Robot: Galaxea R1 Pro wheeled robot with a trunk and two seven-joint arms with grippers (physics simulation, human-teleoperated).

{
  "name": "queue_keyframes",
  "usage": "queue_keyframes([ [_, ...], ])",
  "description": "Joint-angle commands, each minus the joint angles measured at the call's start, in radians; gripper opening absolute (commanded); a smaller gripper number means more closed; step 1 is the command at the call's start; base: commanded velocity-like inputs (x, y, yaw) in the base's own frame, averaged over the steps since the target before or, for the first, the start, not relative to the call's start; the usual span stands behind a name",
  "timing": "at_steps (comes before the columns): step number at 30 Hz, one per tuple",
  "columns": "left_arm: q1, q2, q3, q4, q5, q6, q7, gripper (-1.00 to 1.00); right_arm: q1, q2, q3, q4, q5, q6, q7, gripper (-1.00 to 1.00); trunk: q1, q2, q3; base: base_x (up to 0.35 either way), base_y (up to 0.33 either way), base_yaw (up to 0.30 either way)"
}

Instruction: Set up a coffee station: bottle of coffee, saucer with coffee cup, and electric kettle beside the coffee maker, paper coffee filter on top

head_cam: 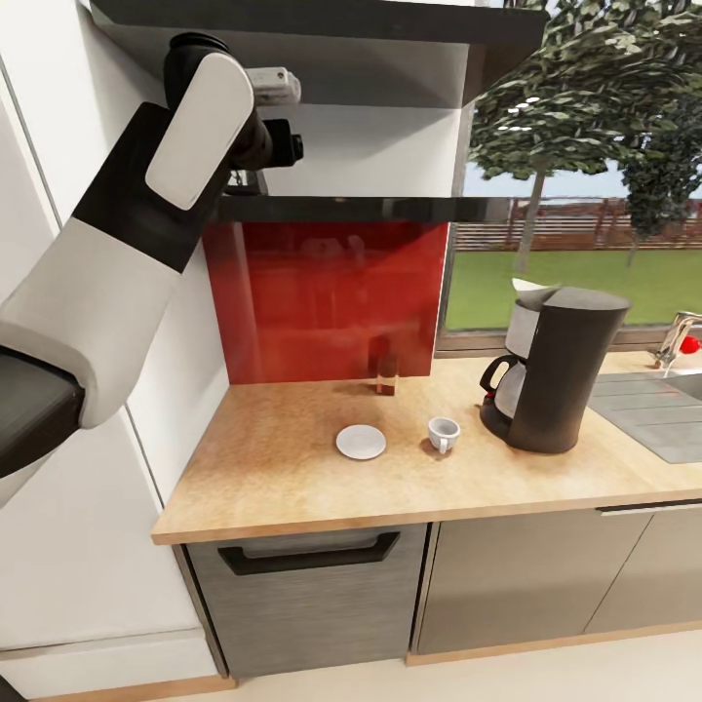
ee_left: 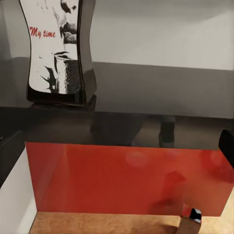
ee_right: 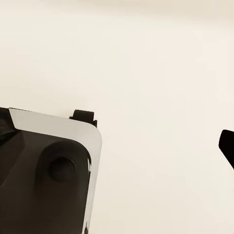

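In the head view my left gripper (head_cam: 263,146) was raised at the kitchen shelf (head_cam: 351,208); I couldn't tell whether its jaws were parted. In the left wrist view the bottle of coffee (ee_left: 58,51) stood on the shelf at eleven o'clock, near but untouched. I judged it rigid, glossy, slippery, best pinched at its narrowed waist.

Right wrist view: pale floor with part of the robot's own body

A plain cream floor (ee_right: 156,73) spreads across most of the frame, unmarked and evenly lit. A dark robot part (ee_right: 44,180) with a light grey rounded edge and a round black boss sits in one corner. A black fingertip (ee_right: 227,146) of the right hand pokes in at the opposite edge; its grip state cannot be judged.
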Motion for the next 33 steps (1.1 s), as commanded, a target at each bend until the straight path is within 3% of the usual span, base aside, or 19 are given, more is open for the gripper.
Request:
queue_keyframes([
  [1,-0.002,0.000,-0.002,0.000,0.009,0.000,0.010,1.00,-0.001,0.000,0.004,0.001,0.002,-0.003,0.000,1.00,0.000,-0.001,-0.001,0.000,0.000,0.000],
  [6,-0.003,0.001,-0.002,0.003,-0.015,-0.001,0.010,1.00,-0.001,-0.001,0.005,0.001,0.002,-0.003,0.000,1.00,0.000,-0.001,-0.001,0.000,0.000,0.000],
  [10,-0.003,0.002,-0.002,0.006,-0.073,0.000,0.010,1.00,-0.001,-0.001,0.005,0.001,0.002,-0.003,0.000,1.00,0.000,-0.001,-0.001,0.000,0.000,0.000],
  [12,-0.003,0.004,-0.001,0.008,-0.135,0.000,0.010,1.00,-0.001,-0.001,0.005,0.001,0.002,-0.003,0.000,1.00,0.000,-0.001,-0.001,0.000,0.000,0.000],
  [15,-0.003,0.007,-0.001,0.004,-0.154,0.000,0.010,1.00,-0.001,-0.001,0.005,0.002,0.002,-0.003,0.000,1.00,0.000,-0.001,-0.001,0.000,0.000,0.000],
  [29,-0.003,0.007,-0.003,0.000,-0.169,0.000,0.011,1.00,-0.001,0.000,0.005,0.002,0.002,-0.003,0.000,1.00,0.000,-0.001,-0.001,0.000,0.000,0.000],
  [33,-0.003,0.007,-0.003,0.000,-0.169,0.000,0.011,1.00,-0.001,0.000,0.005,0.002,0.002,-0.003,0.000,1.00,-0.015,0.027,0.011,0.000,0.000,0.000],
])
